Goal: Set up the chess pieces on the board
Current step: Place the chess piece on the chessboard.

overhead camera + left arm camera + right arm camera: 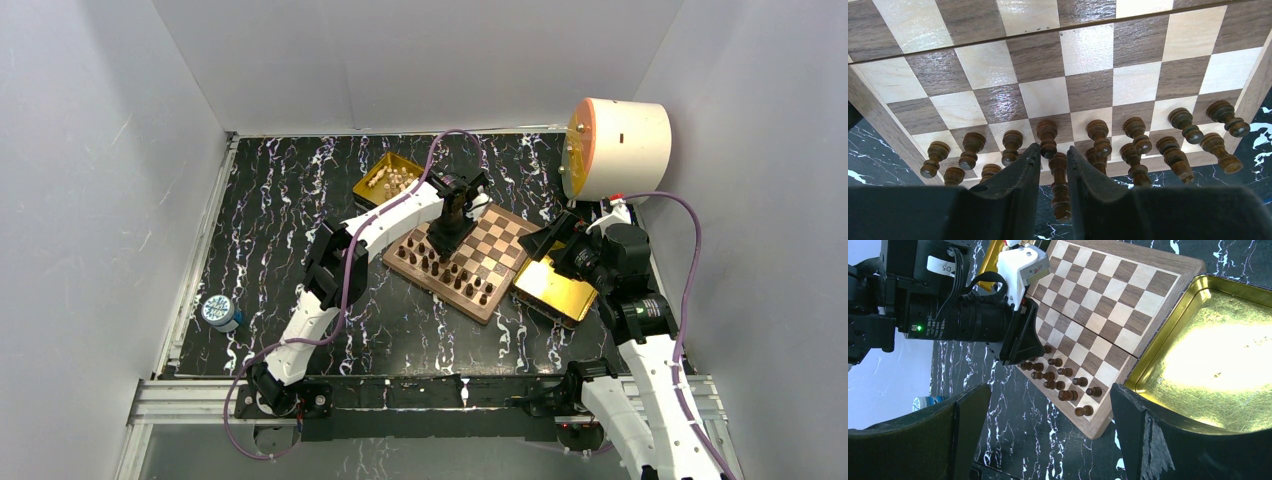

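The board (pixel 497 243) lies tilted in the middle of the black marbled table. Dark chess pieces (pixel 455 275) stand in two rows along its near-left edge, and also show in the left wrist view (pixel 1137 134) and the right wrist view (pixel 1068 394). My left gripper (pixel 440 243) hangs over those rows. Its jaws (pixel 1053 152) are nearly together around a dark pawn (pixel 1060 185) in the front row, with a thin gap on the pawn's right. My right gripper (pixel 553 243) is wide open and empty (pixel 1050 390), near the board's right side. The cream chess pieces (pixel 390 180) lie in a gold tray.
The gold tray with the cream pieces (pixel 372 192) sits behind the board's left corner. An empty gold tray (pixel 555 288) lies against the board's right side (pixel 1218 355). A white and orange cylinder (pixel 615 150) stands at the back right. A small blue-white jar (pixel 220 312) stands at the left.
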